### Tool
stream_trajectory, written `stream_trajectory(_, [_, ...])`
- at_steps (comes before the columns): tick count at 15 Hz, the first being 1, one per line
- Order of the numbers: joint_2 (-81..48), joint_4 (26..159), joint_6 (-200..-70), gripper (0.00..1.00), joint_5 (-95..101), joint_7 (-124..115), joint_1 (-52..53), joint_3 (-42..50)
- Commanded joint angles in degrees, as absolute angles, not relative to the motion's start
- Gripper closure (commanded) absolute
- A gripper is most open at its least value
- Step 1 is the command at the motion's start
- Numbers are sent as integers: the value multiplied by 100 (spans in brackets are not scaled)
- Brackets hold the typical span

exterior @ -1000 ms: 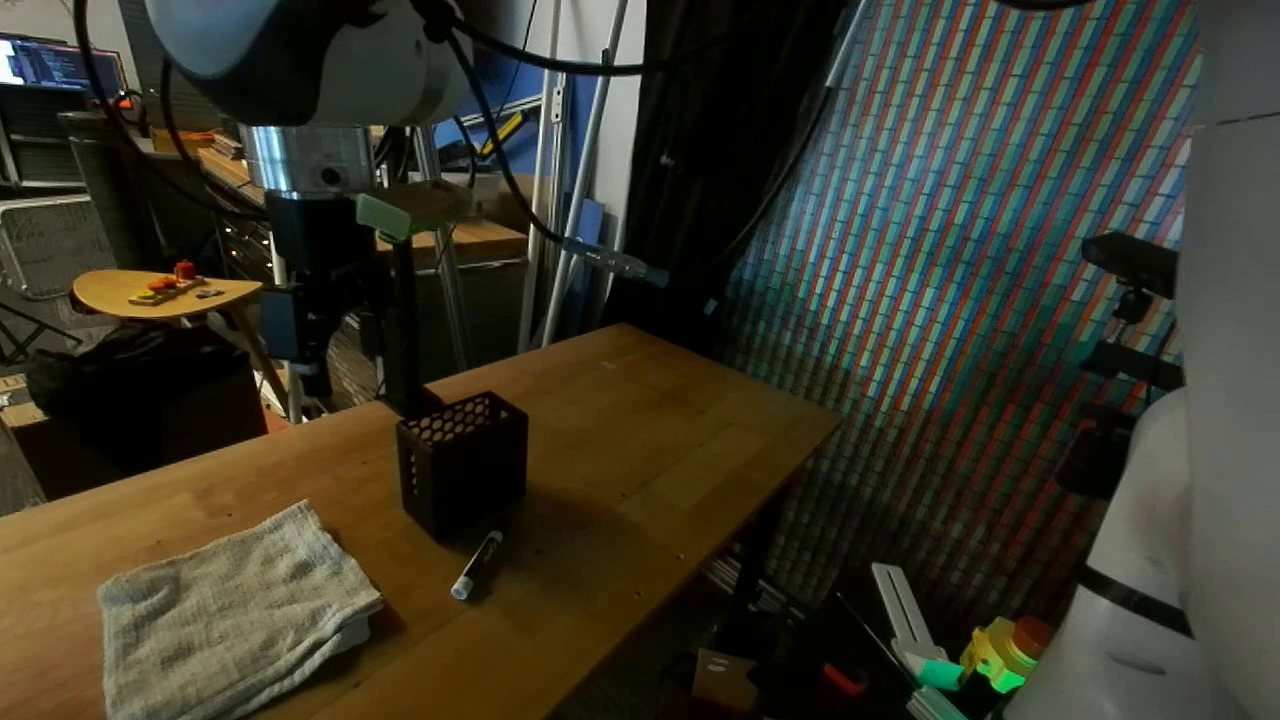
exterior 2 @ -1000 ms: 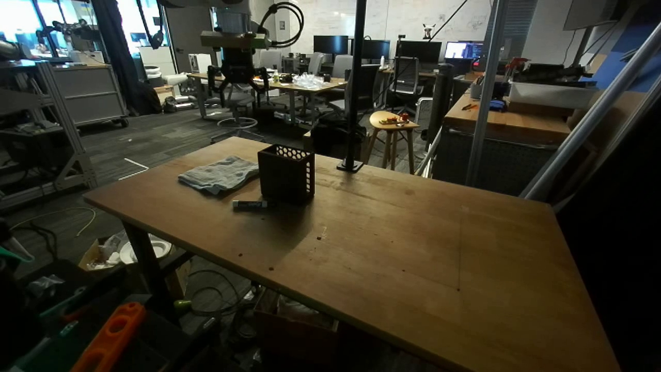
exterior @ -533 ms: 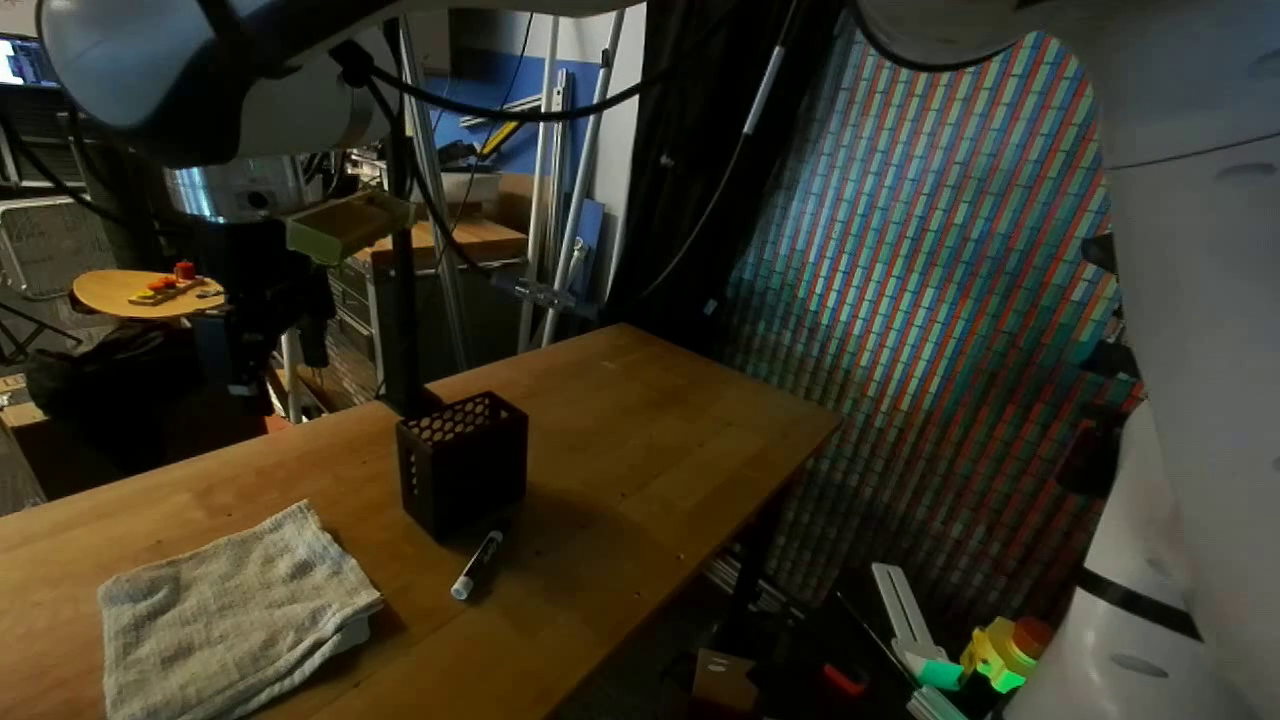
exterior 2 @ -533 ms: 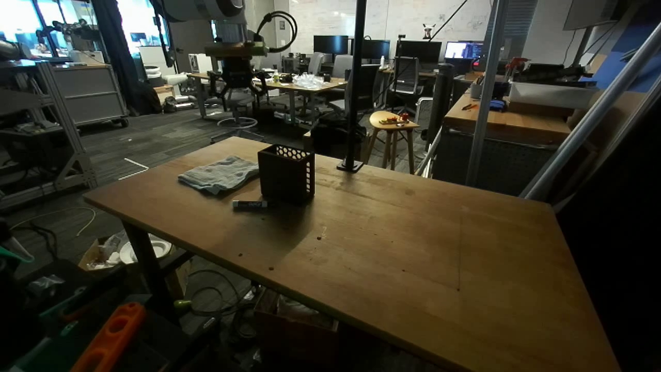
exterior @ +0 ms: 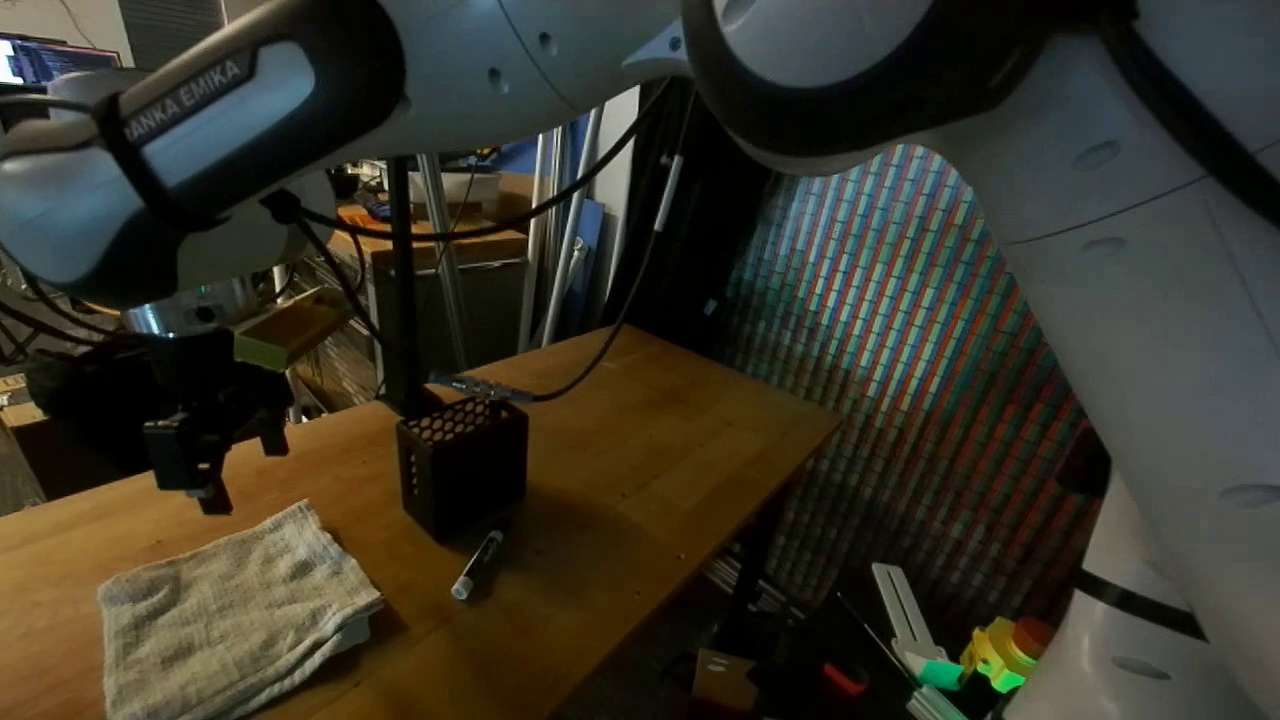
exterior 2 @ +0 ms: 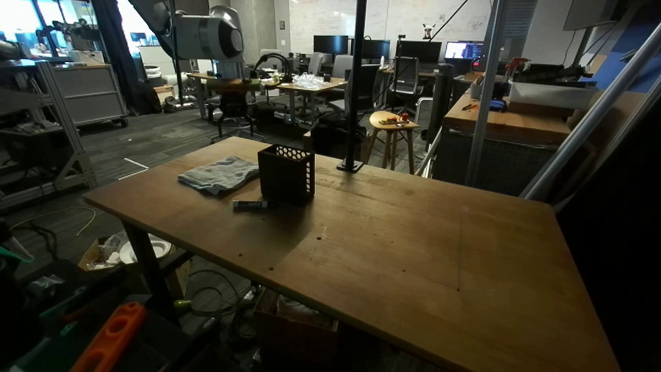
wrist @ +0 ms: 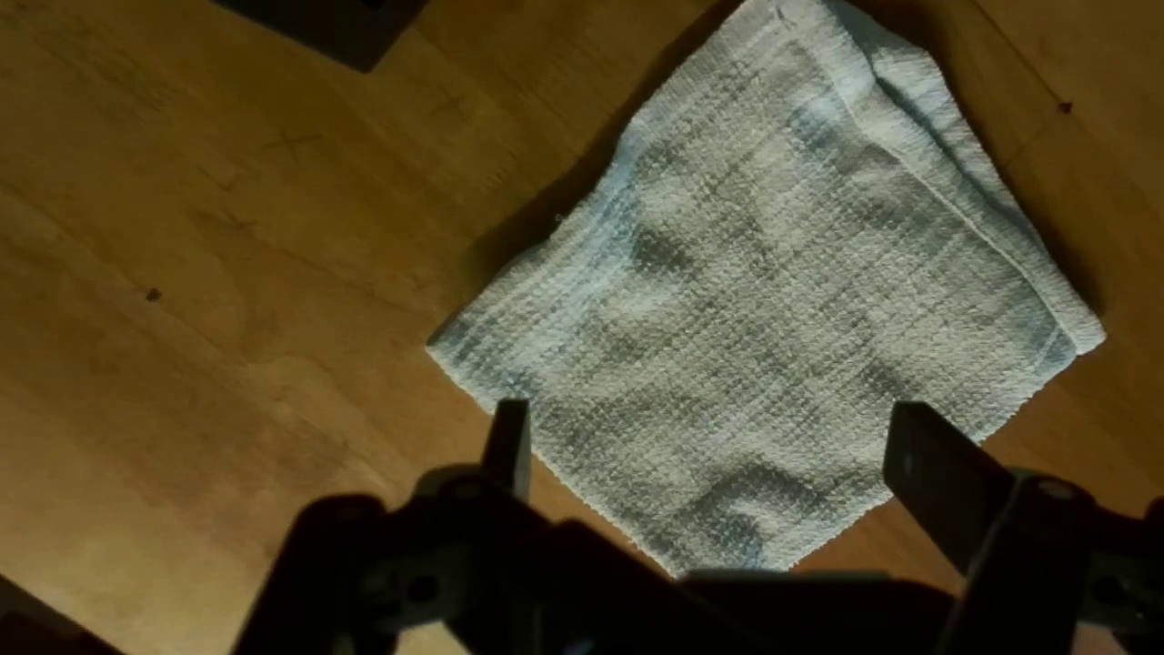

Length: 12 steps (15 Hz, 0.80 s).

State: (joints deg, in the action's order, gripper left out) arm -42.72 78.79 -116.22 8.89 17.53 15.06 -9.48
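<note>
Hanging with its fingers (wrist: 506,446) spread wide apart, the gripper (exterior: 245,468) is seen at the left in an exterior view, above and near the far edge of the folded cloth (exterior: 240,615). Nothing is grasped: in the wrist view a broad gap is left between the two tips, with one corner of the cloth framed in it. Over the last second the gripper has been lowered and brought toward the cloth. By this, the cloth has been put nearer to its reach, yet contact is not shown, and the remaining height cannot be judged well. The cloth itself has not been disturbed; it is left lying on the wooden table (exterior: 660,430), to the left of the other items there.

Next, the black perforated holder (exterior: 465,480) is stood upright, and a marker (exterior: 478,566) is laid just beside its base; whether the two touch cannot be told. Neither has been shifted. Across the holder's rim, a connector (exterior: 485,387) on a drooping cable (exterior: 669,192) has been swung into the line of sight, an overlap rather than a contact, as judged from both exterior views together. At the right, the striped wall panel (exterior: 880,300) has been partly covered by the arm (exterior: 1130,250), which has been stretched farther over the table.
</note>
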Motion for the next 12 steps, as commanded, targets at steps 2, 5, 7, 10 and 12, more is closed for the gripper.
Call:
stream_trajectory(2, [-5187, 6956, -11579, 0, 846, 1880, 1588, -1070])
stream_trajectory(5, [-5612, 6698, -11607, 0, 783, 1855, 1615, -1109])
stream_trajectory(7, [-5780, 6665, -11656, 0, 726, 1835, 1611, -1150])
stream_trajectory(10, [-6055, 6616, -11822, 0, 617, 1793, 1583, -1200])
stream_trajectory(12, [-6241, 6539, -11904, 0, 532, 1817, 1574, -1249])
